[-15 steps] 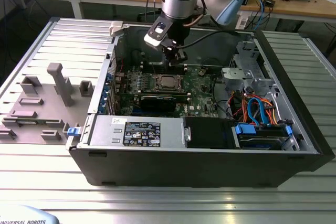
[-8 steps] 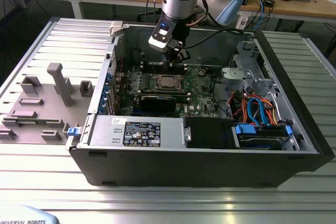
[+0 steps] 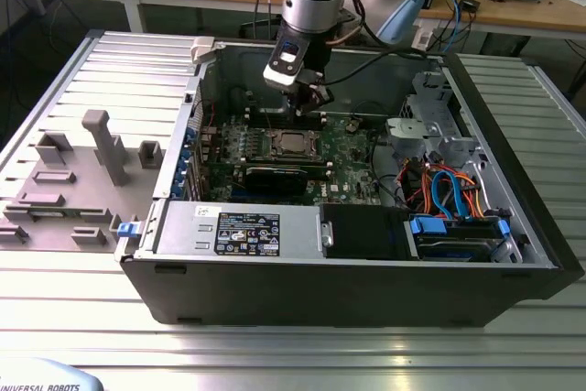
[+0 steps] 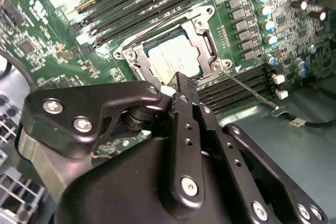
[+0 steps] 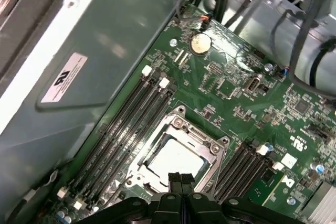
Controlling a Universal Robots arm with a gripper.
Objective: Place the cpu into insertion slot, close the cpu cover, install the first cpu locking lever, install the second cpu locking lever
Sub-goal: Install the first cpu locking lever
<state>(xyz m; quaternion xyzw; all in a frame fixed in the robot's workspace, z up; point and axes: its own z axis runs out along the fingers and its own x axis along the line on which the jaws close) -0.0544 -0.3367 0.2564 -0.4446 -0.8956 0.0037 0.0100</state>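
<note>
The cpu (image 4: 173,59) (image 5: 176,158), a silvery square chip, lies in the insertion slot (image 3: 295,143) on the green board. The silver cpu cover (image 4: 205,35) (image 5: 210,148) lies flat around it, framing the chip. A thin locking lever (image 4: 252,92) sticks out from one socket corner over the memory slots. Another lever (image 4: 168,20) runs along the opposite side of the frame. My gripper (image 3: 298,109) (image 4: 182,84) (image 5: 181,178) hangs just above the socket's edge, its black fingers pressed together with nothing between them.
The open computer case (image 3: 513,135) surrounds the board with tall walls. Black memory slots (image 5: 123,124) flank the socket on both sides. A black graphics card (image 3: 275,176) lies in front of it, with coloured cables (image 3: 449,194) and a drive bay to the exterior view's right.
</note>
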